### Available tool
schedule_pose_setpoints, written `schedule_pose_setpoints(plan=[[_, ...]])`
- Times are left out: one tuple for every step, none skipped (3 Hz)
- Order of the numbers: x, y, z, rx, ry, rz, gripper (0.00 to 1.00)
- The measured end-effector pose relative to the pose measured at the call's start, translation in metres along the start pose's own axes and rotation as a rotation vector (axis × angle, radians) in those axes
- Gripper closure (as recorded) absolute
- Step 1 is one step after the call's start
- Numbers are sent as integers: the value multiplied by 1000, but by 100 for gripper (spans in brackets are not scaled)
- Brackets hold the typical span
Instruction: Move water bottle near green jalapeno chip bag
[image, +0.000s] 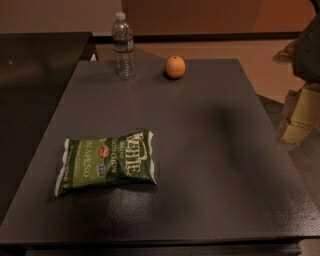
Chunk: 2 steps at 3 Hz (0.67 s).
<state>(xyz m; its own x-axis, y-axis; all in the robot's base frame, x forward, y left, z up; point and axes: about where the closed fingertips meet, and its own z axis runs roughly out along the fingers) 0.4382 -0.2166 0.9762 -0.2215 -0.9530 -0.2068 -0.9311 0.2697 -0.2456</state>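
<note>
The water bottle (123, 46) is clear and ribbed with a white cap, and stands upright at the far left edge of the dark table (210, 165). The green jalapeno chip bag (106, 161) lies flat at the near left of the table, well in front of the bottle. My gripper (299, 114) shows as pale cream parts at the right edge of the view, beyond the table's right side and far from both the bottle and the bag. It holds nothing that I can see.
An orange fruit (175, 67) sits at the far edge of the table, right of the bottle. A second dark surface (35, 75) adjoins the table on the left. Tan floor (260, 65) lies beyond the right side.
</note>
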Motion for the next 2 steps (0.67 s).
schedule_pose_setpoints(plan=[[-2,-1,0,3,-3,3,0],[-15,-19,8,13,-38,27,0]])
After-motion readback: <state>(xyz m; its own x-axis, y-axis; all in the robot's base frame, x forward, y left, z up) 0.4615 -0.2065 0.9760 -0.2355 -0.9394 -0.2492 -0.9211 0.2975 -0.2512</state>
